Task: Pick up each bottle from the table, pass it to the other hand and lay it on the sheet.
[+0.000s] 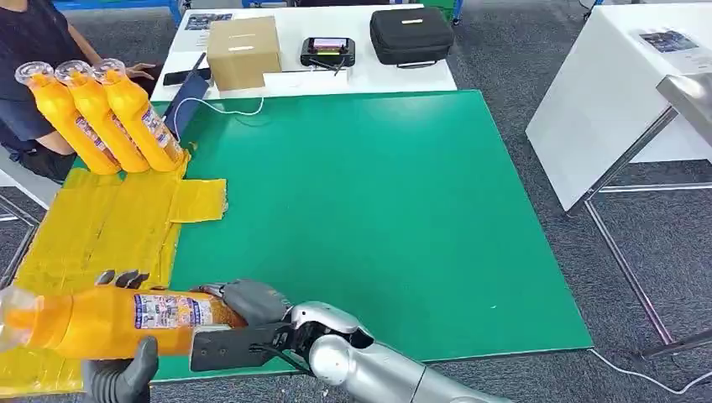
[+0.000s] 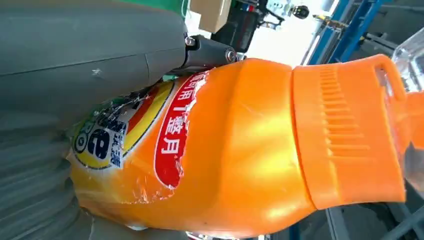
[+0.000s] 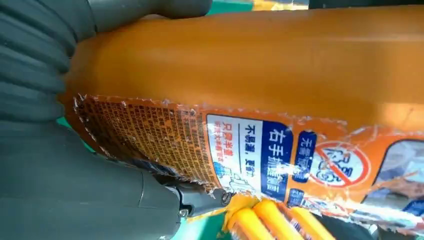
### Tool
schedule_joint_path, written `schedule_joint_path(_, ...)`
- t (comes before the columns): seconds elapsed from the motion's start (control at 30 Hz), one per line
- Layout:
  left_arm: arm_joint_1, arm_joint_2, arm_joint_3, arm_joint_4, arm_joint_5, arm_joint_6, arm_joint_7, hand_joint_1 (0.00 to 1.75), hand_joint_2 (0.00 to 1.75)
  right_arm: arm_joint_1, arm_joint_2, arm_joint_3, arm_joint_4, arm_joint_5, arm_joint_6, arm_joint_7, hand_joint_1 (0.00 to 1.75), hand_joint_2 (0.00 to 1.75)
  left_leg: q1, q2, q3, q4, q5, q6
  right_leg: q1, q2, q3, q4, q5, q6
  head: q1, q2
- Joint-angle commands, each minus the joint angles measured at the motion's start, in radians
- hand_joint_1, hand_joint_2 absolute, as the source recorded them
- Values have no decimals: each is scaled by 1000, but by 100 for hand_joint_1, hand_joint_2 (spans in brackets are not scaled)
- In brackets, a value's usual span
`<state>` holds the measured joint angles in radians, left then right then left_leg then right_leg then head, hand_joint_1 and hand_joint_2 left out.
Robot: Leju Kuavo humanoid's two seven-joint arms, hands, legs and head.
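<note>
Both hands grasp one bottle (image 1: 109, 323) held level above the near edge of the yellow sheet (image 1: 101, 227). The right hand (image 1: 248, 304) fingers clasp its base; the left hand (image 1: 122, 369) fingers wrap its middle. Three bottles (image 1: 101, 117) lie side by side at the sheet's far end.

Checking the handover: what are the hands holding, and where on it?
Both grip one orange bottle: right hand at its base end, left hand around its middle.

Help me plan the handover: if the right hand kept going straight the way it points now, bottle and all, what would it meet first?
The right hand points toward the robot's left along the table's near edge. The held bottle already reaches the left hand, which meets it first; beyond lies the yellow sheet. Depth is uncertain.
</note>
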<state>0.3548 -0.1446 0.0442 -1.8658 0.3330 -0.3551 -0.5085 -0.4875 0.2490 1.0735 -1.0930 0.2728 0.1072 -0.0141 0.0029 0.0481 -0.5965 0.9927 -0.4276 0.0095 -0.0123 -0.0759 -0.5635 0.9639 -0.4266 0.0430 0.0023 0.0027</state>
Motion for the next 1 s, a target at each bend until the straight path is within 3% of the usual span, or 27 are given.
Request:
schedule_joint_path(0.03, -5, -30, 103, 23, -29, -79, 5, 175, 175, -22, 12, 61, 109, 9, -7, -5, 175, 175, 0, -2, 2, -1, 0, 0, 0, 3, 2, -1, 0, -1, 0, 0)
schedule_joint_path(0.17, -19, -63, 53, 29, -77, -89, 18, 175, 175, 17, -65, 19, 52, 40, -47, -10, 175, 175, 1, -4, 2, -1, 0, 0, 0, 2, 3, -2, 0, -1, 0, 0)
schedule_joint_path(0.37, -13, -31, -11, 25, -111, -17, -22, 175, 175, 82, -125, -63, 5, 99, -78, -31, 175, 175, 0, -8, 4, -2, 0, 0, -1, 1, 6, -3, -1, -1, 0, 0)
schedule_joint_path(0.4, -13, -31, -11, 25, -111, -17, -22, 175, 175, 82, -125, -63, 5, 99, -78, -31, 147, 175, -1, -7, 4, -2, 0, 0, -1, 0, 5, -2, -1, -1, 0, 0)
schedule_joint_path(0.43, -10, -33, 7, 12, -159, 14, -42, 175, 175, 86, -137, -85, -17, 126, -129, -61, 0, 175, 0, -5, 2, -1, 0, 0, -1, 1, 3, -2, 0, -1, 0, 0)
schedule_joint_path(0.57, 3, -33, 55, -19, -278, 67, -86, 175, 175, 135, -158, -167, -97, 148, -162, -67, 0, 175, 1, -6, 3, -1, 0, 0, 0, 1, 3, -2, -1, -1, 0, 0)
schedule_joint_path(0.6, 6, -29, 68, -26, -277, 55, -84, 175, 175, 143, -170, -176, -122, 152, -158, -68, 0, 0, 0, -4, 2, 0, 0, 0, 0, 1, 2, -1, 0, -1, -1, 0)
schedule_joint_path(0.73, 0, -64, 191, -72, -576, 242, -181, 175, 175, 271, -209, -334, -363, 208, -270, -145, 0, 0, 1, -4, 1, 1, -1, 0, 0, 4, 2, 0, -1, -1, 0, 0)
schedule_joint_path(0.8, -3, -70, 208, -88, -664, 319, -190, 175, 175, 334, -233, -395, -476, 199, -274, -175, 0, 0, 1, -7, 1, 1, -1, 0, 0, 1, 3, -1, -2, -1, 0, 0)
schedule_joint_path(1.0, -4, -73, 200, -86, -669, 324, -190, 175, 175, 340, -224, -401, -473, 203, -263, -176, 0, 0, 0, -5, 1, 0, -1, 0, -1, 3, 3, -1, -1, -1, 0, 0)
